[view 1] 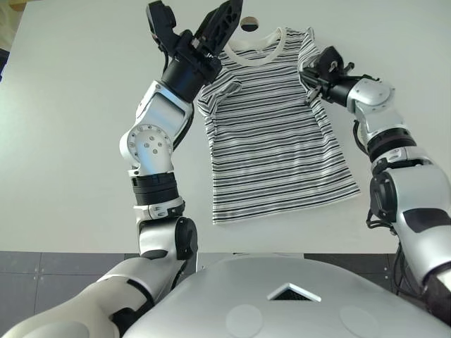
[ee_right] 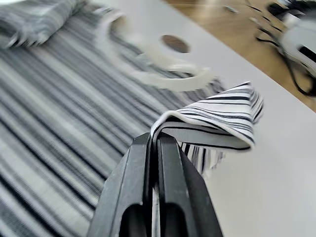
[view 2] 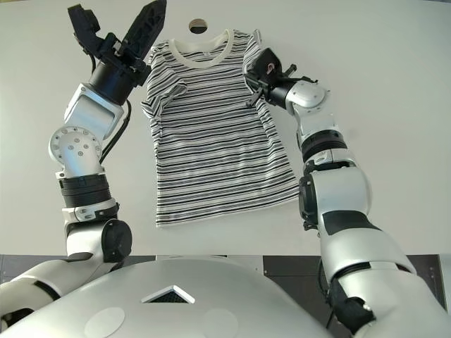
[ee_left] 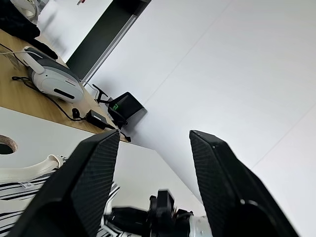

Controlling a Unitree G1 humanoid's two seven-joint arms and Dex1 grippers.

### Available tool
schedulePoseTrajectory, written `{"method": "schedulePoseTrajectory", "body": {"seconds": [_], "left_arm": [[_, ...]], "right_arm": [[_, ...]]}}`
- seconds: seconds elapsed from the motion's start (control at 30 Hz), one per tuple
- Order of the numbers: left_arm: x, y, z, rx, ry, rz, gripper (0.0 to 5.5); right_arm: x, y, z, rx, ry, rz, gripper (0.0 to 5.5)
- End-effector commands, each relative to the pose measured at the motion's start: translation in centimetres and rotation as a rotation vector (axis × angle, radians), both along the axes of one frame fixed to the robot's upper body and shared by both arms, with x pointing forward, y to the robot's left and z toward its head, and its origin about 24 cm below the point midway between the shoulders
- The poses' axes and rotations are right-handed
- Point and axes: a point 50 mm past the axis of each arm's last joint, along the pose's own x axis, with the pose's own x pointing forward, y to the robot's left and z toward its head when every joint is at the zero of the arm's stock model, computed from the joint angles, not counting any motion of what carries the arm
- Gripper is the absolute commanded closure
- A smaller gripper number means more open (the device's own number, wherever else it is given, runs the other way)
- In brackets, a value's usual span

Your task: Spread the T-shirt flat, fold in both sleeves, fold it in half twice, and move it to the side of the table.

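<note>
A black-and-white striped T-shirt (view 1: 271,144) lies on the white table (view 1: 77,141), its cream collar (view 1: 257,53) at the far end. The sleeve on my left (view 1: 227,90) is folded in onto the body. My right gripper (view 1: 311,76) is shut on the other sleeve (ee_right: 222,118), which it holds lifted and bunched just above the shirt's edge. In the right wrist view the fingertips (ee_right: 159,140) pinch the sleeve's hem. My left gripper (view 1: 196,10) is raised above the table beside the collar, open with nothing in it, its fingers (ee_left: 94,173) spread wide.
A round hole (view 1: 248,24) in the table lies just beyond the collar. Bare tabletop runs wide on both sides of the shirt. Beyond the table stands a wooden desk (ee_left: 19,98) with a grey device (ee_left: 52,79) and cables.
</note>
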Motion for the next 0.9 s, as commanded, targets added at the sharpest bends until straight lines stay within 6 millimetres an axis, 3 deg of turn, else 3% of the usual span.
{"method": "schedulePoseTrajectory", "body": {"seconds": [0.03, 0.23, 0.53, 0.7, 0.83, 0.9], "left_arm": [[0.1, 0.3, -0.3, 0.009, 0.019, 0.014, 2.87], [0.3, 0.5, -0.4, 0.011, 0.024, 0.019, 2.87], [0.2, 0.7, -0.5, 0.014, 0.025, 0.023, 2.87], [0.1, 1.0, -0.7, 0.042, 0.025, 0.033, 2.87], [-1.4, 3.1, -1.5, 0.314, -0.104, 0.122, 2.87], [-3.5, 5.5, -1.5, 0.674, -0.327, 0.211, 2.87]], "right_arm": [[-0.5, 0.3, -0.8, -0.091, -0.025, 0.045, 5.37], [-0.1, 0.5, 0.0, -0.059, -0.079, 0.028, 4.50], [-0.7, 0.5, 2.6, 0.053, -0.193, 0.169, 4.50], [-1.4, 0.2, 3.1, 0.079, -0.193, 0.205, 4.50], [-2.6, -3.2, 5.2, 0.210, -0.183, 0.236, 4.50], [-4.9, -6.8, 6.3, 0.276, -0.204, 0.307, 4.50]]}}
